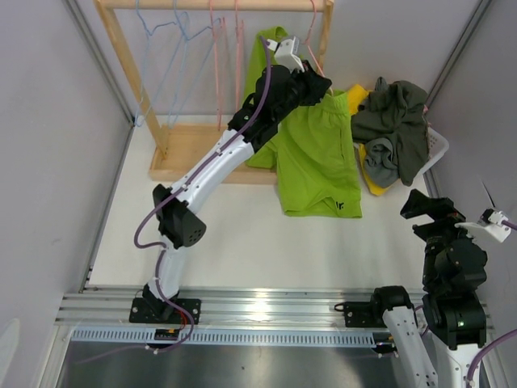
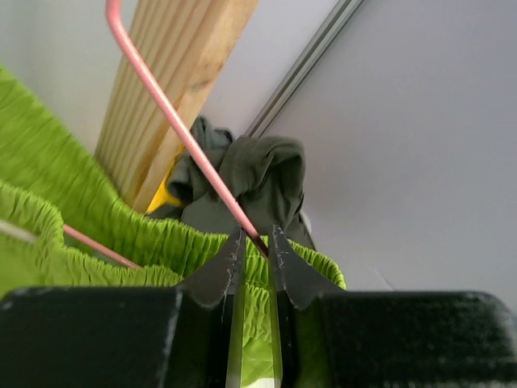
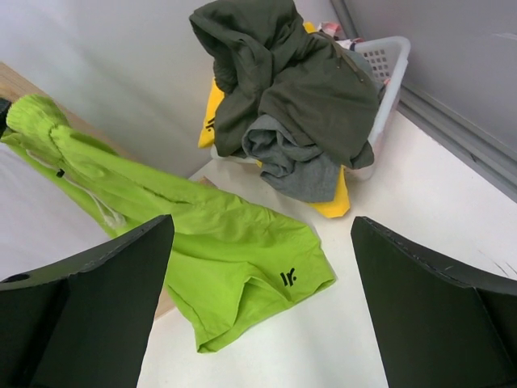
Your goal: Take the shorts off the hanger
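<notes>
Tabletop [image 1: 242,242]: lime shorts [image 1: 315,153] below end effector [image 2: 257,233] gripping hanger [image 2: 178,121].

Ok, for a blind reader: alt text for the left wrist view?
The left gripper pinches a thin pink wire hanger just above the gathered waistband of lime green fabric shorts. Behind: a pale wooden rack post and bunched dark olive clothing.

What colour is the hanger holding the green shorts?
Pink hanger, best seen in left wrist view.
</notes>
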Robot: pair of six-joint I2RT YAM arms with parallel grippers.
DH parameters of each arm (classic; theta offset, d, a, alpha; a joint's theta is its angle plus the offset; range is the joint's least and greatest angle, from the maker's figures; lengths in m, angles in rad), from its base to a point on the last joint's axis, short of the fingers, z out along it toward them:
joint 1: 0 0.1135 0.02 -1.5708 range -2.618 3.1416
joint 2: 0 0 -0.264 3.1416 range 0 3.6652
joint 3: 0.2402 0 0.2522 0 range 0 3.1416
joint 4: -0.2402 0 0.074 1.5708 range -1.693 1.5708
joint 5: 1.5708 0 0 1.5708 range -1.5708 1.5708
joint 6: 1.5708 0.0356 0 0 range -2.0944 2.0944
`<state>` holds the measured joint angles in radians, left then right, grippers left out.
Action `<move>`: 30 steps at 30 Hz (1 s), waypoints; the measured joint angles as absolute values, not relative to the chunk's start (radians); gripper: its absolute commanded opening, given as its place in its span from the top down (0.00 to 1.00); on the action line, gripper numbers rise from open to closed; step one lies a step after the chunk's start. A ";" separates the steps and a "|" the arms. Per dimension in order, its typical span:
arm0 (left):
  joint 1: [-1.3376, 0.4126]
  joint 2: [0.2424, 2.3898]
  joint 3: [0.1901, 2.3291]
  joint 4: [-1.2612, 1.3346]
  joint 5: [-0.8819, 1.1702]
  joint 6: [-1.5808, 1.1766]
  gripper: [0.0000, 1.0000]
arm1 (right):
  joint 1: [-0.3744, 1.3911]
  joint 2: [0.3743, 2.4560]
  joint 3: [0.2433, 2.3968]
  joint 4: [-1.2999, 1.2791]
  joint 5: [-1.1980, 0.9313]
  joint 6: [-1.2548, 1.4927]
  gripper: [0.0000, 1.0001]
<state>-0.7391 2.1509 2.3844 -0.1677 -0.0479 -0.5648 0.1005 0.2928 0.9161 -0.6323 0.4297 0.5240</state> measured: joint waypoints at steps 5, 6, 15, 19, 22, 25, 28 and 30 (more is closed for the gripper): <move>-0.738 2.003 2.267 -0.284 -0.062 -0.539 1.00 | 0.091 0.291 0.916 -0.620 0.364 0.532 0.02; -0.738 1.968 2.246 -0.310 -0.070 -0.533 1.00 | 0.088 0.291 0.916 -0.615 0.347 0.536 0.02; -0.739 1.790 2.164 -0.458 -0.156 -0.476 0.61 | 0.070 0.319 0.921 -0.582 0.199 0.547 0.01; -0.741 1.789 2.163 -0.498 -0.158 -0.453 0.22 | 0.068 0.408 0.965 -0.570 0.130 0.512 0.01; -0.743 1.805 2.173 -0.523 -0.157 -0.440 0.10 | 0.068 0.515 1.027 -0.569 0.086 0.469 0.01; -0.742 1.855 2.239 -0.550 -0.155 -0.425 0.09 | 0.068 0.582 1.058 -0.563 0.059 0.440 0.01; -0.743 1.918 2.332 -0.571 -0.155 -0.408 0.09 | 0.068 0.596 1.059 -0.567 0.041 0.424 0.01; -0.742 1.945 2.368 -0.572 -0.155 -0.400 0.10 | 0.068 0.593 1.058 -0.566 0.036 0.421 0.00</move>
<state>-0.7422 1.9450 2.3680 -0.5716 -0.1551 -0.4000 0.0681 0.5930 1.0576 -0.5655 0.0357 0.4210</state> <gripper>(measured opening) 0.909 0.993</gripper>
